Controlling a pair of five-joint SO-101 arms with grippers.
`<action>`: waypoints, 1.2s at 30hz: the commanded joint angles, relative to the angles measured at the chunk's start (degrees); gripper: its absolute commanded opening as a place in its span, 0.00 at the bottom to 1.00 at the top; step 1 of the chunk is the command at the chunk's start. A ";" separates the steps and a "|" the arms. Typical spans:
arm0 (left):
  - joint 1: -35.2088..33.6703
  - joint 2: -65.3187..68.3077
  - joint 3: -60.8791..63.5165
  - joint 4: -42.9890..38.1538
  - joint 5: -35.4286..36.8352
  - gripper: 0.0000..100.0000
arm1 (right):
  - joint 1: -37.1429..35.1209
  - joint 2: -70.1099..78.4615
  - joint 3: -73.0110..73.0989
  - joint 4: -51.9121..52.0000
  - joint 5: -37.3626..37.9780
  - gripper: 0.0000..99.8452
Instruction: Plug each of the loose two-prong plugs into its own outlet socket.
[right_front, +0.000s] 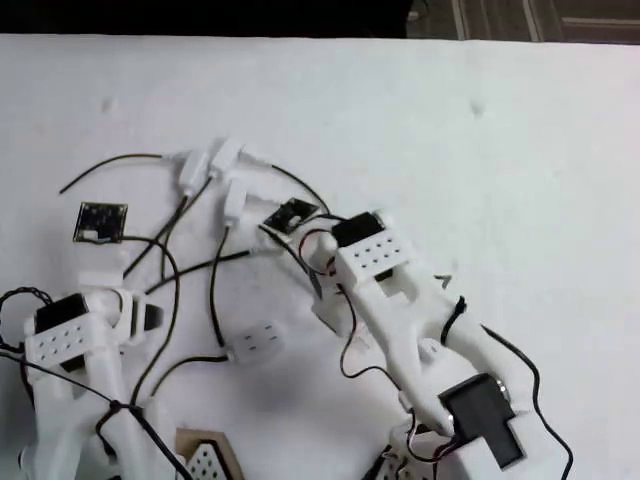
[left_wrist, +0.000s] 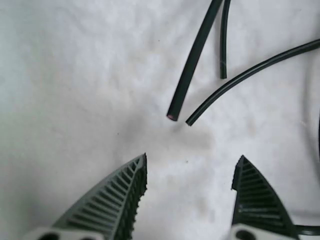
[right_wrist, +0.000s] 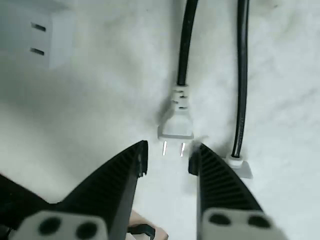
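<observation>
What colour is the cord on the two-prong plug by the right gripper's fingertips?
Black cord, white plastic plug; clearest in right wrist view.

The white desk (right_front: 520, 150) lay evenly lit, a dark strip (right_front: 200, 15) beyond its far edge, a striped brownish surface (right_front: 530, 18) beside that.

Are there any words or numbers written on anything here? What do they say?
None can be read.
The dark square card has pale specks too blurred to read.
The white plug and the white socket block show no writing.
</observation>
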 joint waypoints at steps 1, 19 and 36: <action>0.22 -1.19 0.09 -0.97 0.18 0.28 | -0.40 0.22 -2.29 0.84 0.44 0.11; 0.22 -1.19 0.09 -0.97 0.18 0.28 | 3.74 0.40 5.63 -9.01 0.62 0.11; 0.13 -1.19 0.09 -0.97 0.18 0.28 | 3.82 12.26 5.19 -15.08 0.44 0.10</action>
